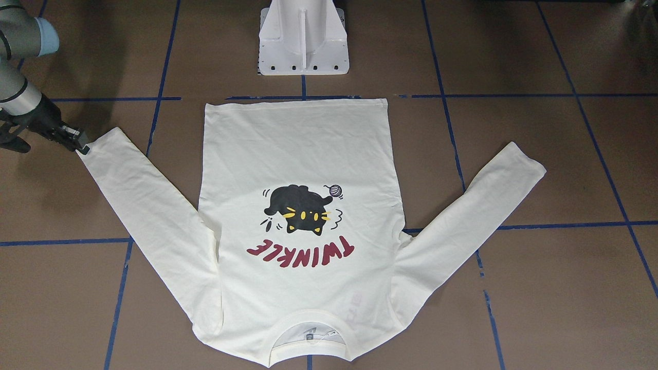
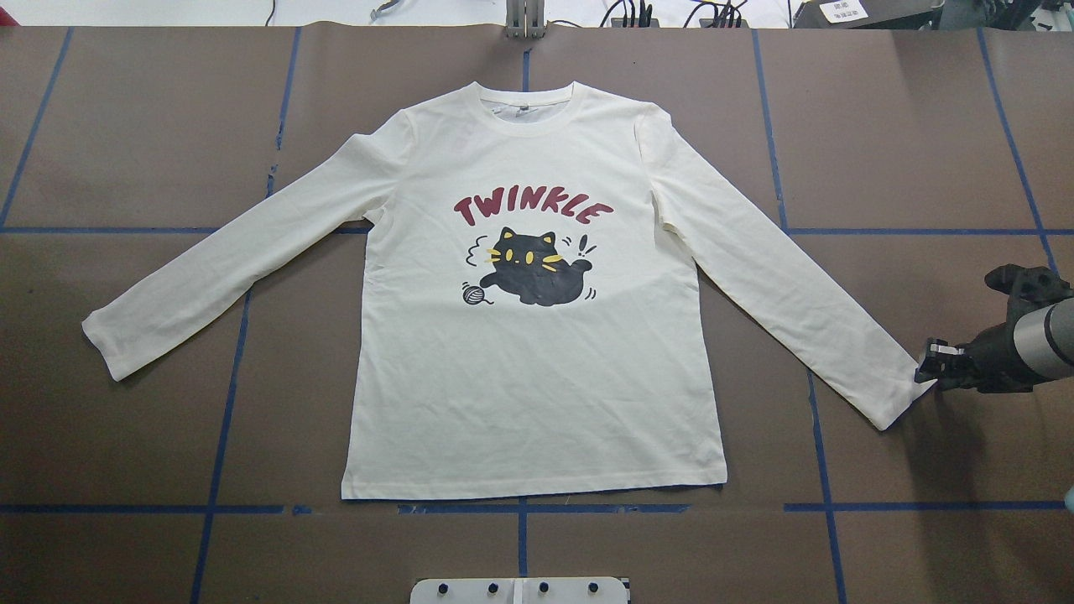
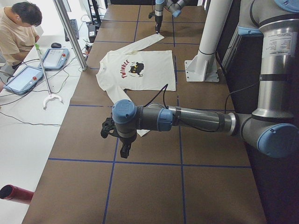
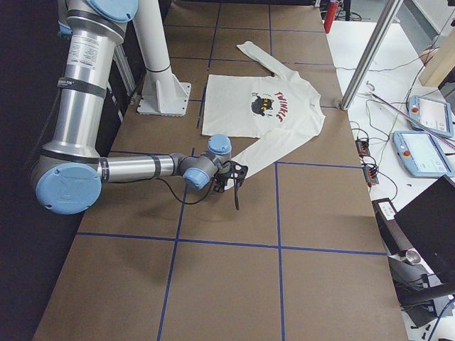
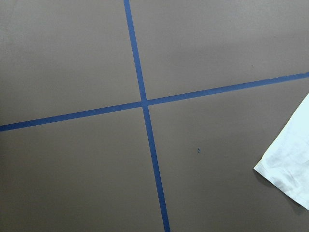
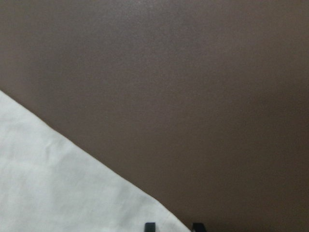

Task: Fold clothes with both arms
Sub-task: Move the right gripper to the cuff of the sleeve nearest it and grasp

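The clothes are one cream-white long-sleeved shirt (image 2: pixel 537 394) lying flat with the cat print up, both sleeves spread out and down. My right gripper (image 2: pixel 925 369) is low at the cuff of the sleeve on its side (image 1: pixel 82 149). In the right wrist view its two fingertips (image 6: pixel 147 226) stand a little apart, open, with the cuff's corner (image 6: pixel 72 193) between them. My left gripper (image 3: pixel 124 151) hangs above the table beside the other cuff (image 5: pixel 289 169). It shows only in the exterior left view, so I cannot tell whether it is open or shut.
The white pedestal base (image 1: pixel 303 41) stands just behind the shirt's hem. Blue tape lines (image 5: pixel 145 104) cross the brown table. A person (image 3: pixel 18 28) sits at a side bench with teach pendants (image 3: pixel 53 58). A red cylinder (image 3: pixel 16 193) lies off the table's edge.
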Motion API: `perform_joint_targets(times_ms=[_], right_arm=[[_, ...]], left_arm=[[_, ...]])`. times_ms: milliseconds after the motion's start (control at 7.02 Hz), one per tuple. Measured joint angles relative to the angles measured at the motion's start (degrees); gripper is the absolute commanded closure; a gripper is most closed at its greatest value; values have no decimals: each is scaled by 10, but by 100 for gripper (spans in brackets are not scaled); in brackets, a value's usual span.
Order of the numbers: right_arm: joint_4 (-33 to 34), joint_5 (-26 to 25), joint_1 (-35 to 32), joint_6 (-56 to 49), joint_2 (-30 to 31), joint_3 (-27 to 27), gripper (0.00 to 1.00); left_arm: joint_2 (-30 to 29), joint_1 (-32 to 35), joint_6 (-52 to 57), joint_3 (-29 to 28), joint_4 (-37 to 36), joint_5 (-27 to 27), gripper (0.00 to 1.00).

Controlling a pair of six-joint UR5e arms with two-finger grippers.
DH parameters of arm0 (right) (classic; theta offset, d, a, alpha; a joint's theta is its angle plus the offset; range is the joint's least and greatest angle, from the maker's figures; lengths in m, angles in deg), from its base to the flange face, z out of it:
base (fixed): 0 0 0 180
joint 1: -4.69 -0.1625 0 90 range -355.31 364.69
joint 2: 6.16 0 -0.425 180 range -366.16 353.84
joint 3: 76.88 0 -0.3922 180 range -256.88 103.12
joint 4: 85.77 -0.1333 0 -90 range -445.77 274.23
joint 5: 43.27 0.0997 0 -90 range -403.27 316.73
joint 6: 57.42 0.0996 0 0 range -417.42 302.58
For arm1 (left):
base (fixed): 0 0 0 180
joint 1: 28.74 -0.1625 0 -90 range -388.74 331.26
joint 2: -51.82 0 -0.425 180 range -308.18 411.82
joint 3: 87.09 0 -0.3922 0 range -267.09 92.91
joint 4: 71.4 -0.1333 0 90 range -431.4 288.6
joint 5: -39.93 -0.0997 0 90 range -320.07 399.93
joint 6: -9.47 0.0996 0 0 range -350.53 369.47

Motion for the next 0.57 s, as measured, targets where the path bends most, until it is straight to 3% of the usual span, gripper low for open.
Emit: perform_joint_targets(times_ms=[285,570], right_arm=[[0,2,-2,0,0,5,100],[13,30,-27,2,-11,48,100]], left_arm=[[0,0,0,-1,0,0,0],[0,0,0,2,0,0,0]])
